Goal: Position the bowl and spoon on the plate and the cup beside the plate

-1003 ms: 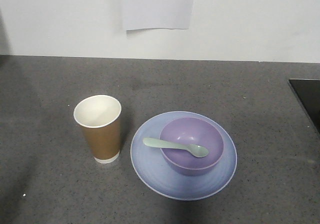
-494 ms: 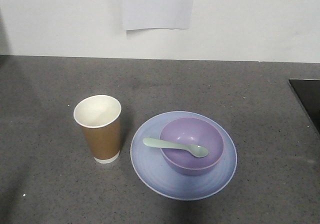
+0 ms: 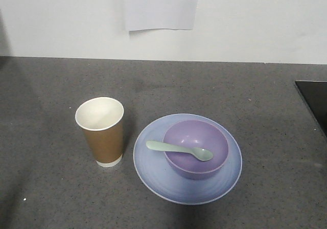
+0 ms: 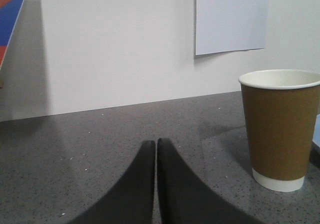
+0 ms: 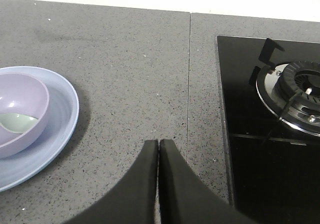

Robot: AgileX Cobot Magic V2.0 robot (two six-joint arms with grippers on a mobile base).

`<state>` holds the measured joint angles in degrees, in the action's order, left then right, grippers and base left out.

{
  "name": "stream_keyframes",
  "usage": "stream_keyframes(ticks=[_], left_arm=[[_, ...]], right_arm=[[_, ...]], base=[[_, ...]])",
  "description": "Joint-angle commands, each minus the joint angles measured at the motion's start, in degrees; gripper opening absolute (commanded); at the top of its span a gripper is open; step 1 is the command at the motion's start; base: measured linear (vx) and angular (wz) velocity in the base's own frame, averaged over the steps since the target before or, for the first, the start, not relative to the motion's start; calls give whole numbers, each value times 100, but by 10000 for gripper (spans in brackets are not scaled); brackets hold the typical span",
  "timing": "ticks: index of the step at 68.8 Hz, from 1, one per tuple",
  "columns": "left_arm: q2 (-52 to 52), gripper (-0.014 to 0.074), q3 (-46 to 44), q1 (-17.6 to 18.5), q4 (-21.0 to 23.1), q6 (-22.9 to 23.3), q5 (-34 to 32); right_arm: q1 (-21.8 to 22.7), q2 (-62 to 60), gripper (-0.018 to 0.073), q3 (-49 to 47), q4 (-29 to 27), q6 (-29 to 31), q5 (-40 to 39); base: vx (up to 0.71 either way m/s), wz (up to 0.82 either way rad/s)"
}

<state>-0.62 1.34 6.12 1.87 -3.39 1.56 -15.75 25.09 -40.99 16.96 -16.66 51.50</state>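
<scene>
Bowl (image 3: 195, 148) and spoon (image 3: 179, 150) are where you want them, but begin at your hands: the left hand (image 4: 156, 149) is clenched on nothing, low over the table (image 3: 61, 81), with the paper cup (image 4: 281, 127) upright just to its right. Your right hand (image 5: 158, 149) is likewise clenched and empty, between the plate (image 5: 60, 115) on its left and the black gas hob (image 5: 260, 144) on its right. From the front, the lavender bowl sits on the pale blue plate, the mint spoon lies across its rim, and the cup stands just left of the plate.
</scene>
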Motion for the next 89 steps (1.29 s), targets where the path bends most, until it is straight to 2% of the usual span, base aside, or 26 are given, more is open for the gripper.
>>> stream_keyframes(ticks=[1, 23, 30, 44, 50, 61, 70, 77, 89], left_arm=[[-81, -6, -115, -21, 51, -7, -365], [-81, -6, -115, -21, 51, -7, -365], [-81, -6, -115, -21, 51, -7, -365], [-81, -6, -115, -21, 51, -7, -365], [-81, -6, -115, -21, 51, -7, -365], [-81, -6, -115, -21, 51, -7, -365], [-81, -6, -115, -21, 51, -7, -365], [-81, -6, -115, -21, 51, -7, -365], [-81, -6, -115, -21, 51, -7, -365]], right_arm=[[17, 37, -11, -124, 162, -7, -395], [17, -11, -11, -63, 276, 186, -468], [17, -251, -11, 285, 287, 186, -888], [31, -780, -11, 1349, 156, 532, -2426], [238, -949, -11, 1772, -43, 641, -3007], [1017, -1320, -11, 2528, -738, 1135, -3862], [1465, -1796, -11, 3035, -1168, 1546, -4363], [1590, -2217, -11, 3395, -1362, 1731, -4632], [1606, -2624, -11, 3938, -1444, 1666, -5056]], base=[[0, 0], [0, 0], [0, 0], [0, 0], [0, 0], [0, 0], [0, 0], [0, 0], [0, 0]])
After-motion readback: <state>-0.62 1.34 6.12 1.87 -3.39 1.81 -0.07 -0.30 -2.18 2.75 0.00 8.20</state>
